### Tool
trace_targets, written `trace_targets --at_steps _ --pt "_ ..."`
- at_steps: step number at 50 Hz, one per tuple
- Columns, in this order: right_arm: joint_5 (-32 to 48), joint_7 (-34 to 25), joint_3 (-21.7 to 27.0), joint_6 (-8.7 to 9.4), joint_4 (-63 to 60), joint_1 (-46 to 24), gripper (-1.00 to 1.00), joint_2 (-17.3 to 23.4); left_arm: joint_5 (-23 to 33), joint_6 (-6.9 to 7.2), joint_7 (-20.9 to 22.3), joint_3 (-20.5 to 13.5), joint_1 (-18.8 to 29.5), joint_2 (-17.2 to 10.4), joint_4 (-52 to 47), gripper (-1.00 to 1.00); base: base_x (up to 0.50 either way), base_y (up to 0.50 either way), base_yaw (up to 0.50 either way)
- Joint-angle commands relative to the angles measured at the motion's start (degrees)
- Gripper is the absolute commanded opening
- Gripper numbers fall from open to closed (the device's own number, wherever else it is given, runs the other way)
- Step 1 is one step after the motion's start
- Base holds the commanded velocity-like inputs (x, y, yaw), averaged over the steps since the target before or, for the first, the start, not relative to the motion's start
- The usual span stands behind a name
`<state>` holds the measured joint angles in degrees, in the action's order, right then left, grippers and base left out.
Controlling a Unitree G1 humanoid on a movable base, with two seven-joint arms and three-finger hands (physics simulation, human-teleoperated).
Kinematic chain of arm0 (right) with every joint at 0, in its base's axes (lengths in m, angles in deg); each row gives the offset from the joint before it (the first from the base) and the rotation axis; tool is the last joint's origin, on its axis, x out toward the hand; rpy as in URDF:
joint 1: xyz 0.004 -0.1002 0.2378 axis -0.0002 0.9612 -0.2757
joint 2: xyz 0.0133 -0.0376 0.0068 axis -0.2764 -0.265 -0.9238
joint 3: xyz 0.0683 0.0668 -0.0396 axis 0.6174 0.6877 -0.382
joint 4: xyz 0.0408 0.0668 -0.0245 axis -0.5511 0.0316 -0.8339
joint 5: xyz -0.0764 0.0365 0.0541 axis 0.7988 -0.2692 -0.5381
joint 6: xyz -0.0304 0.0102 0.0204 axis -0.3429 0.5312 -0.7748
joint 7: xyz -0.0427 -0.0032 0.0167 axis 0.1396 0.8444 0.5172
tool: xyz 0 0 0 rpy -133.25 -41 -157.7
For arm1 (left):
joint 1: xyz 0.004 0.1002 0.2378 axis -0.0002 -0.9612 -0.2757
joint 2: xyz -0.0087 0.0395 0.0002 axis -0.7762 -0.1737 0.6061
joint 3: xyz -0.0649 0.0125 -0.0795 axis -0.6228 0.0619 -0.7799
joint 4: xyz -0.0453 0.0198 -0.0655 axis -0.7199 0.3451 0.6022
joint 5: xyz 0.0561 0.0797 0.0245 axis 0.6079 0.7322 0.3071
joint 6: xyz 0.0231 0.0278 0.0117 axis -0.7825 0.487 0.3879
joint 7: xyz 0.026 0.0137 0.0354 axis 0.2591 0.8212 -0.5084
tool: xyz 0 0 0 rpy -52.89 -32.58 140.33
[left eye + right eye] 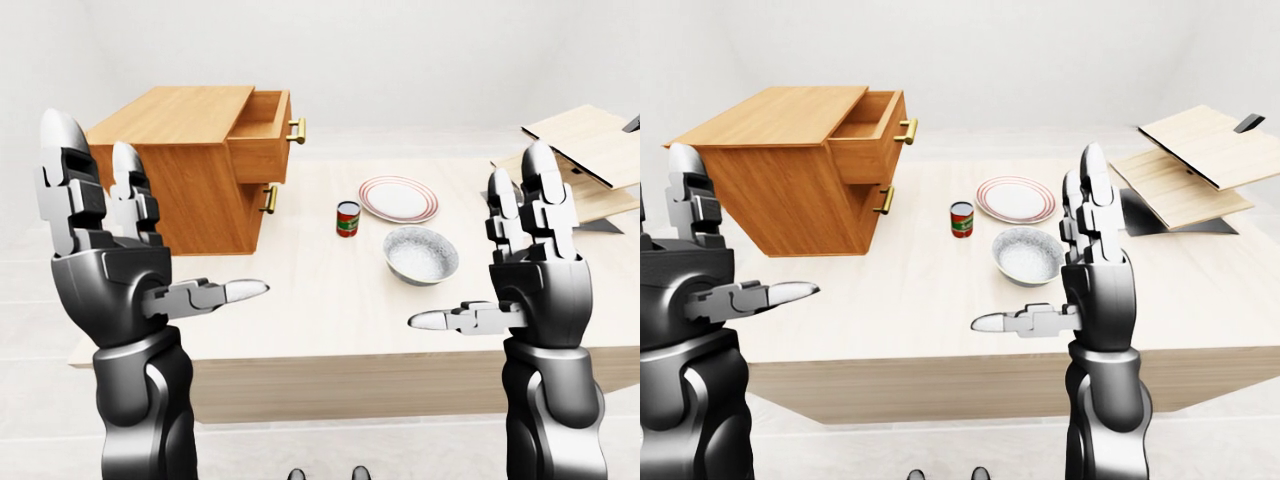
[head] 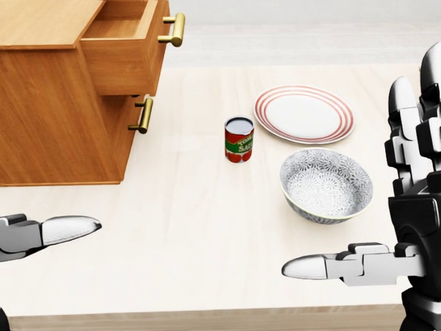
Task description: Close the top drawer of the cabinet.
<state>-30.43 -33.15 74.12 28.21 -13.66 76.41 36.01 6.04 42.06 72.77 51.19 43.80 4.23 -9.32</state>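
Observation:
A wooden cabinet (image 2: pixel 55 117) stands on the table's left side. Its top drawer (image 2: pixel 127 62) is pulled out to the right, and the brass handle (image 2: pixel 172 29) juts past the cabinet's face. The lower drawer with its own handle (image 2: pixel 143 114) sits flush. My left hand (image 1: pixel 150 235) is raised and open at the left in the left-eye view, over the table's near edge and well short of the drawer. At the right, my right hand (image 1: pixel 500 260) is also open, fingers upright and thumb pointing inward. Neither hand holds anything.
On the pale table (image 2: pixel 193 227), a tomato sauce can (image 2: pixel 239 139) stands right of the cabinet. Beyond it lies a red-rimmed plate (image 2: pixel 304 114), and nearer the camera, right of the can, a patterned bowl (image 2: pixel 326 185). Tilted wooden boards (image 1: pixel 1200 160) rest at the far right.

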Motion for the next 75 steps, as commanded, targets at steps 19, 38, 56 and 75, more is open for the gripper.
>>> trace_targets --at_steps 19,38,56,75 --pt "-2.47 0.57 0.87 0.0 0.18 0.82 1.0 0.07 -0.83 0.0 -0.62 -1.17 2.13 -0.94 0.23 1.0 0.0 0.5 0.0" --pt "-0.67 1.31 -0.31 0.0 3.0 0.14 1.0 -0.16 -0.93 0.0 -0.16 -1.65 2.02 -1.32 2.1 1.0 0.0 0.39 0.0" --pt "-2.49 0.61 -0.17 0.0 2.27 1.89 1.0 -0.39 -1.38 0.0 -0.49 -2.24 2.86 -1.4 1.9 1.0 0.34 -0.05 0.0" --pt "-1.86 0.59 -0.26 0.0 3.14 2.13 1.0 -0.32 -2.02 0.0 -0.89 -1.91 2.3 -1.33 1.31 1.0 0.5 -0.08 0.0"
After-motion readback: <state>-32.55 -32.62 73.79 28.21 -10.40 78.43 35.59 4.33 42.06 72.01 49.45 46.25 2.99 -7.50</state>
